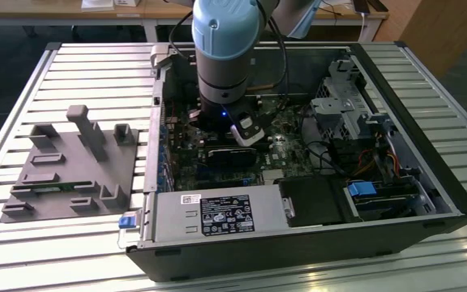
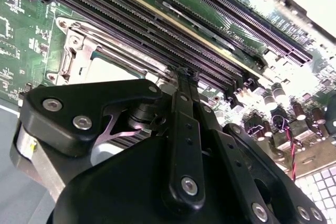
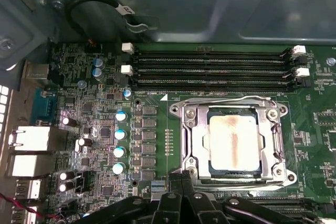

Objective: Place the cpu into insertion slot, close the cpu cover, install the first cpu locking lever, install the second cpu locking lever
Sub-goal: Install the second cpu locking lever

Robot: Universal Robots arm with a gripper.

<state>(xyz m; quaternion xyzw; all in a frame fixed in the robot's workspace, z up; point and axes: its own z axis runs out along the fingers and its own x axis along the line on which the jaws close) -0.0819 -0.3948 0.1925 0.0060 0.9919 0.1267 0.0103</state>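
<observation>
Hovering low: exterior view puts my gripper (image 1: 245,135) inside the case, over the motherboard (image 1: 286,149). Second wrist view: fingers pressed together, pinching nothing. First wrist view: cpu (image 3: 233,142) seated in the insertion slot (image 3: 195,145), cpu cover (image 3: 233,104) down; I'd press levers squarely.

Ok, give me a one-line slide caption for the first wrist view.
The cpu sits in the insertion slot with the cpu cover closed over it, just beyond the tool's black linkage.
</observation>
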